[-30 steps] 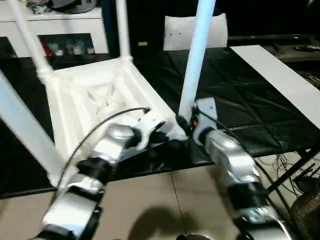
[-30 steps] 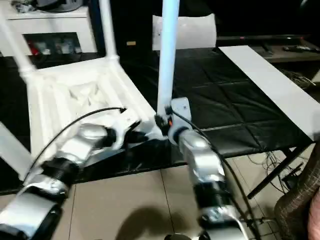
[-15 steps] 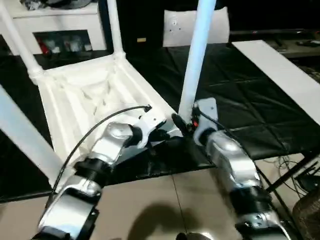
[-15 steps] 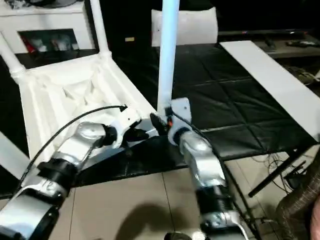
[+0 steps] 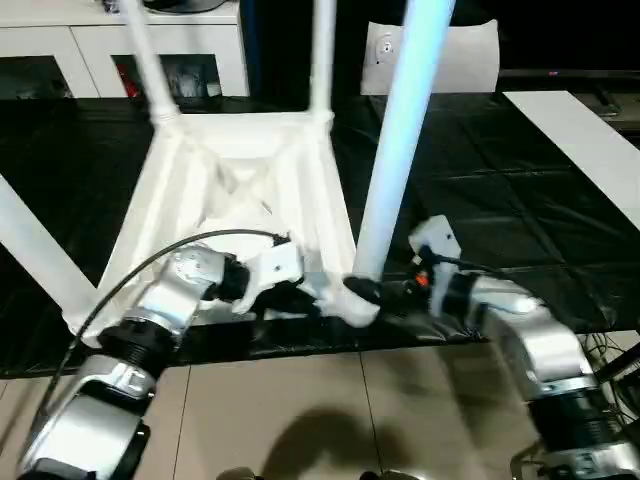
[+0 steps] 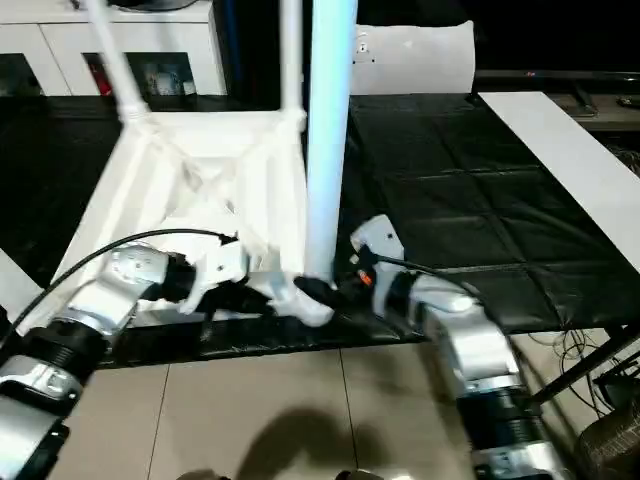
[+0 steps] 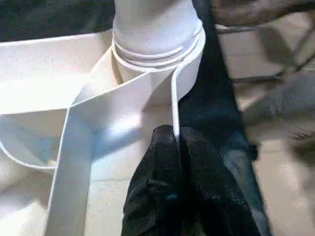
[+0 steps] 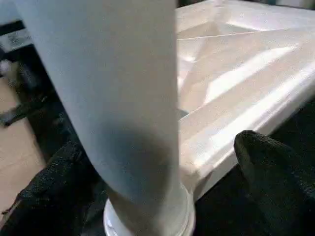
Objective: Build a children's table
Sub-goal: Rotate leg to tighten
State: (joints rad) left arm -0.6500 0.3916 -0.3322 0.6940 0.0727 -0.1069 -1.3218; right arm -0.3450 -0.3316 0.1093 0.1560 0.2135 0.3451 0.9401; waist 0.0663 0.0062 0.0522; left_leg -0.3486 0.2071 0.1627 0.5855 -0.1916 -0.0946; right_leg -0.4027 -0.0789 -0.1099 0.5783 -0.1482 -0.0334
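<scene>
The children's table lies upside down on the black mat, its ribbed tabletop facing up. Legs stand in its corner sockets: two at the back, one at the near left and one at the near right. My left gripper is shut on the thin rim wall of the tabletop, just beside the near right socket. My right gripper is open, one finger on each side of that leg's base, with a gap on one side.
A long flat white sheet lies on the mat at the right. A white panel with a small round mark stands behind the table. White cabinets are at the back left. The mat's front edge drops to tiled floor.
My right gripper has opened off the near right leg's base, and its forearm has swung out to the right. The left gripper stays shut on the rim. The camera has shifted.
</scene>
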